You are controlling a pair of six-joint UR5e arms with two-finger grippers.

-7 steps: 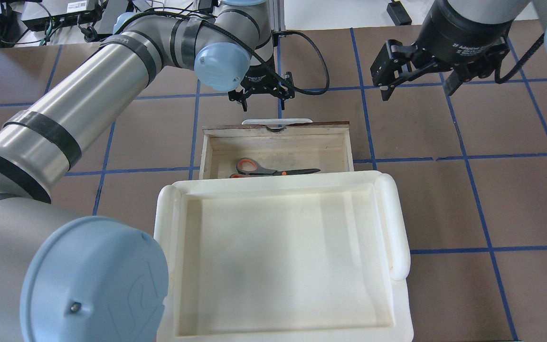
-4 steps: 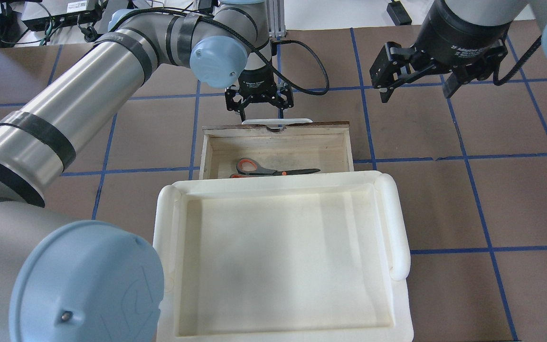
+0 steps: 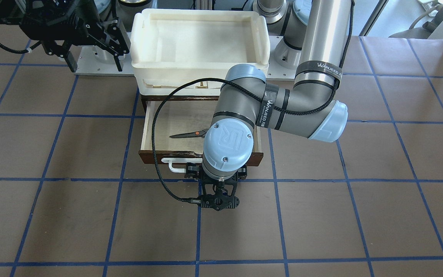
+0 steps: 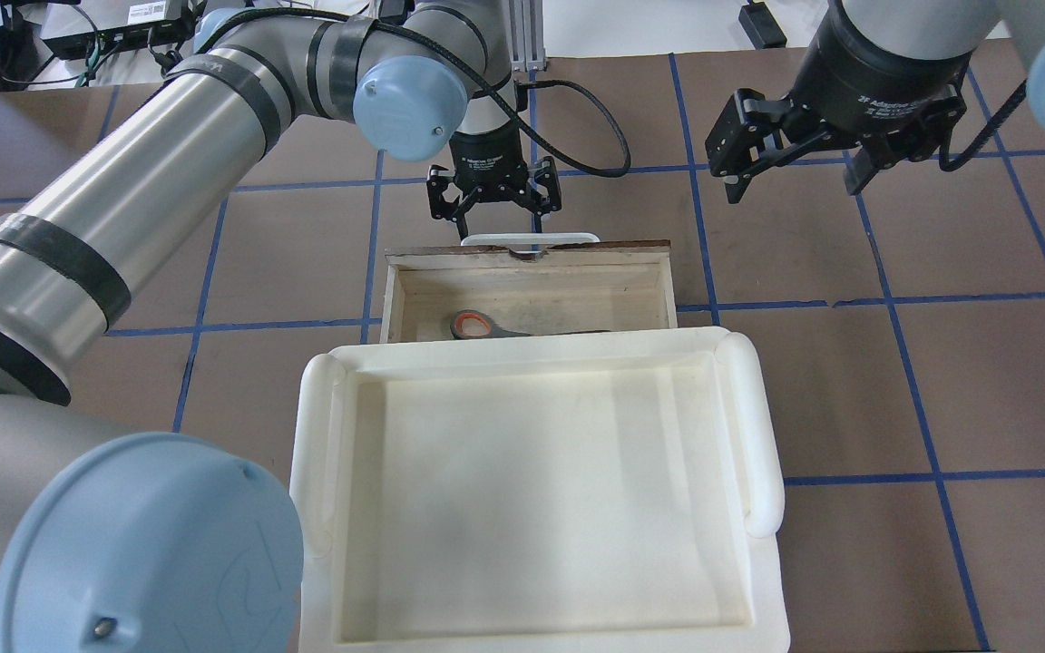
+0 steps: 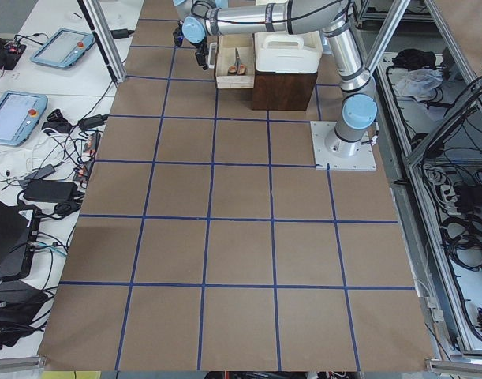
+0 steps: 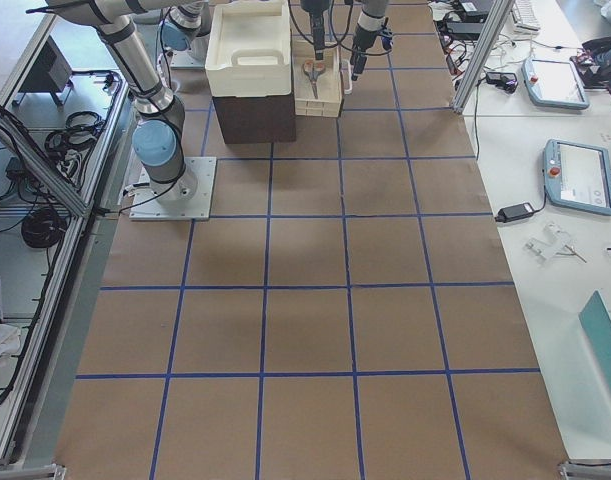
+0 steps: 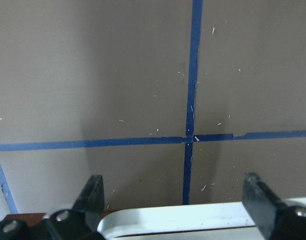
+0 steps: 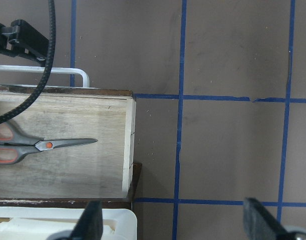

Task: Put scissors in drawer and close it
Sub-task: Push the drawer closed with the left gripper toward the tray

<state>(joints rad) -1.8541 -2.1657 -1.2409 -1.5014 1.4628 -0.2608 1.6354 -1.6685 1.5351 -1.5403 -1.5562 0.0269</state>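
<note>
The scissors [image 4: 484, 324] lie inside the open drawer [image 4: 393, 299], their blades partly hidden under the white tray's edge; they also show in the right wrist view [image 8: 37, 146] and the front view [image 3: 188, 134]. My left gripper [image 4: 493, 210] is open, low at the drawer's front, its fingers [image 7: 92, 196] both on the outer side of the white bar handle [image 7: 193, 222] [image 4: 530, 238]. In the front view the left wrist hides most of this gripper [image 3: 216, 177]. My right gripper [image 4: 795, 177] [image 8: 175, 220] is open and empty, raised to the right of the drawer.
A large white tray [image 4: 318, 453] sits on top of the dark brown cabinet [image 6: 250, 118] that holds the drawer. The brown table mat with blue grid lines [image 4: 894, 381] surrounds it. The left arm's black cable [image 3: 160, 169] loops beside the drawer.
My left gripper has moved to the drawer's handle. The drawer has slid slightly in, so the scissors' blades are now partly under the tray edge. The right gripper has barely moved.
</note>
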